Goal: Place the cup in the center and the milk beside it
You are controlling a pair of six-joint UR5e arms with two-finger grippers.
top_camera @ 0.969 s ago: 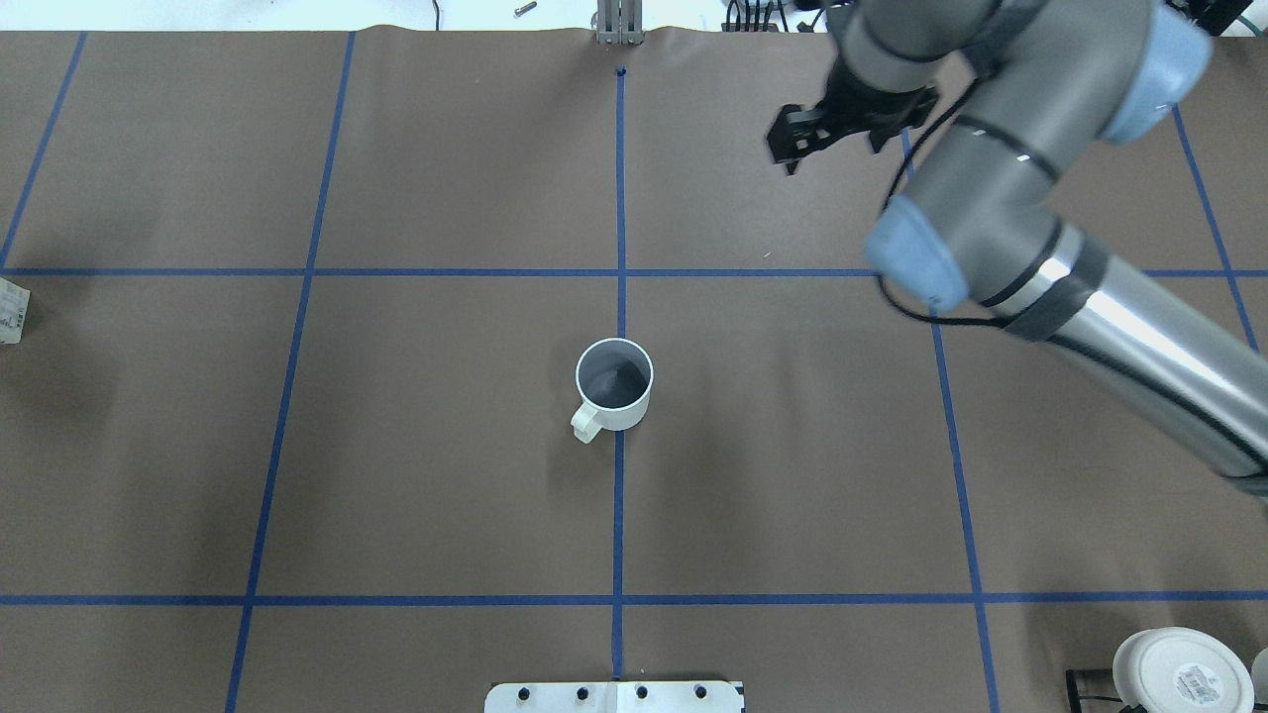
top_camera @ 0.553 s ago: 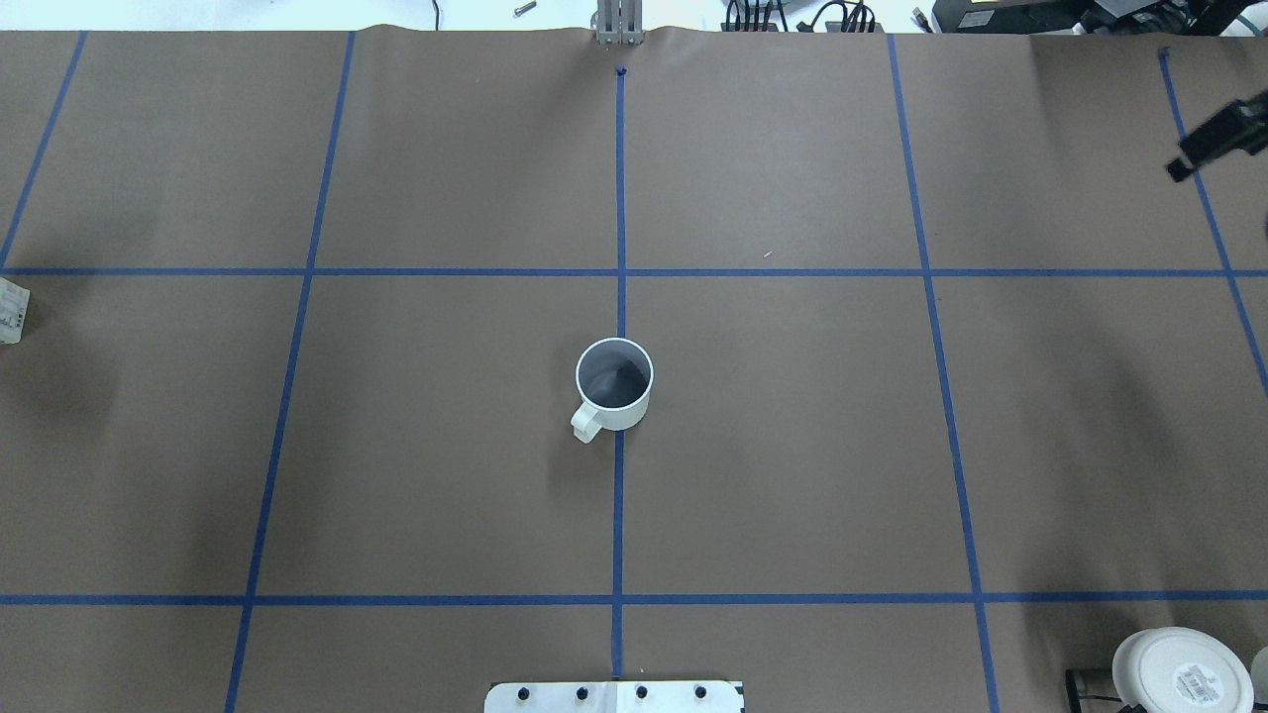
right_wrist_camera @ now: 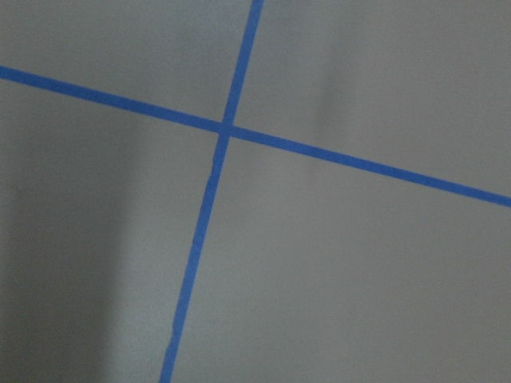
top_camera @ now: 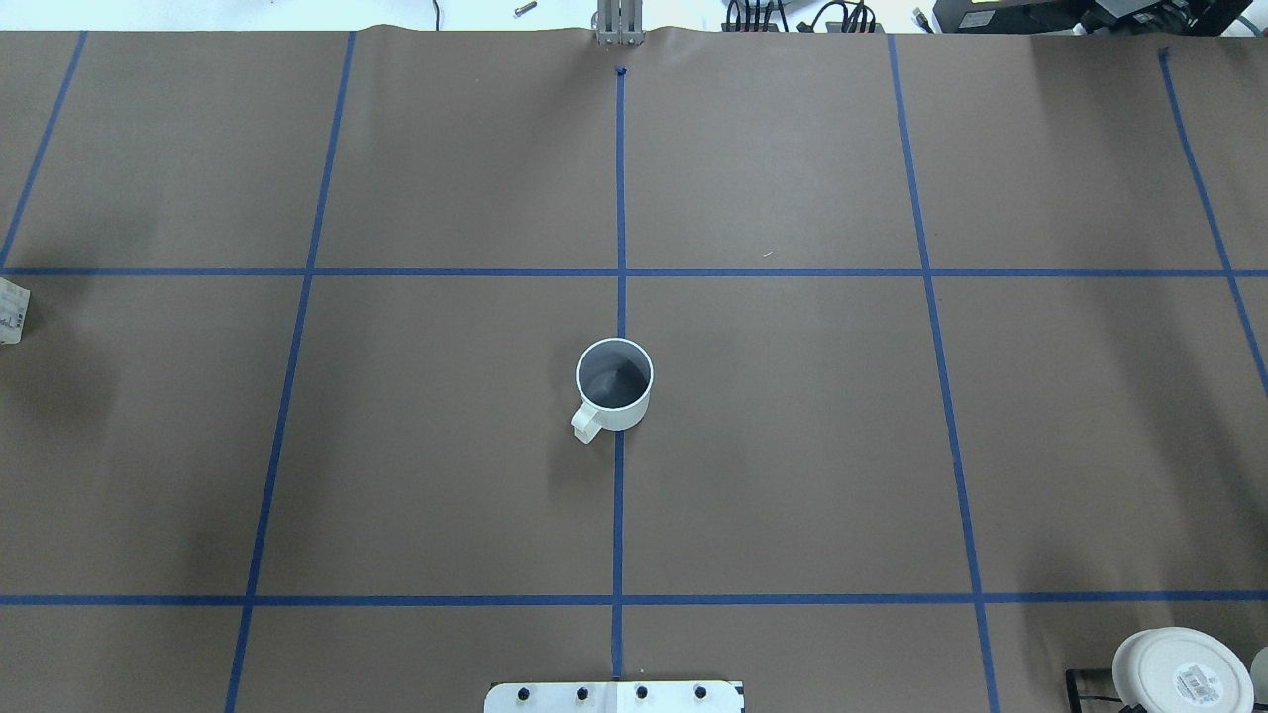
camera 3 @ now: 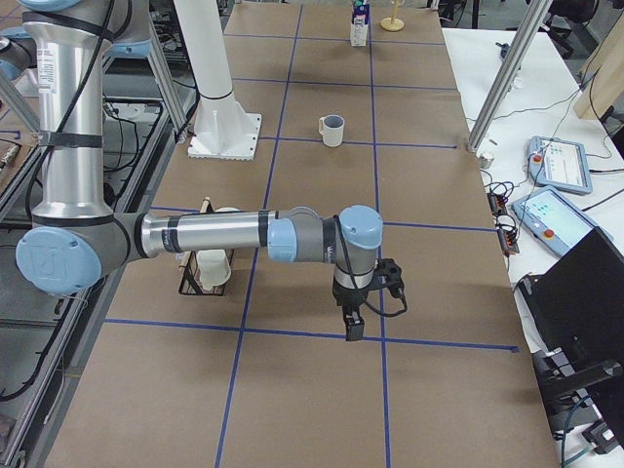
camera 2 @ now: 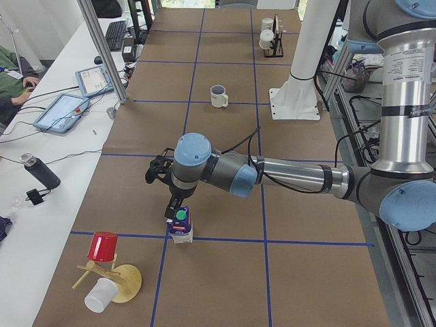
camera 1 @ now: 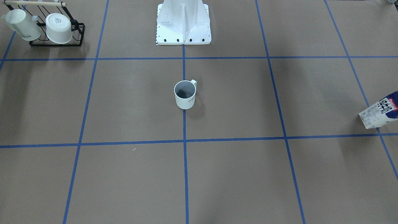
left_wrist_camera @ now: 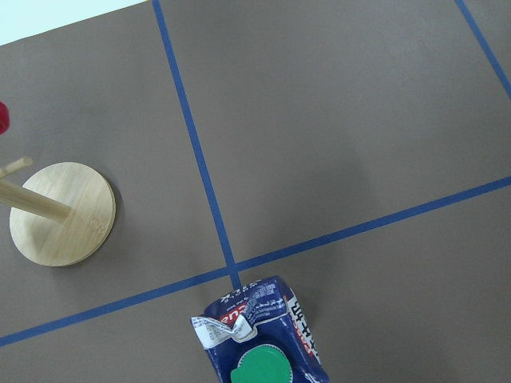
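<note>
cup (top_camera: 614, 384) upright at worktop (top_camera: 792, 446) centre. milk (camera 2: 181, 226) stands well apart at the left end, near the left end effector (camera 2: 172, 208). it and the right end effector (camera 3: 352, 325) are apart.

— Where's the left arm (camera 2: 293, 178)?
— Stretched low and level near the bench's left end, left gripper (camera 2: 173, 210) pointing straight down.
— And the right arm (camera 3: 205, 234)?
— Likewise near the right end, right gripper (camera 3: 352, 327) pointing down. Both jaws are spread wide open.

Robot: left arm (camera 2: 293, 178), right arm (camera 3: 205, 234), silver tubular links, pale blue joint caps (camera 2: 193, 148), black cables (camera 2: 258, 129); white pedestal (camera 1: 183, 21), black screws (camera 1: 178, 40).
</note>
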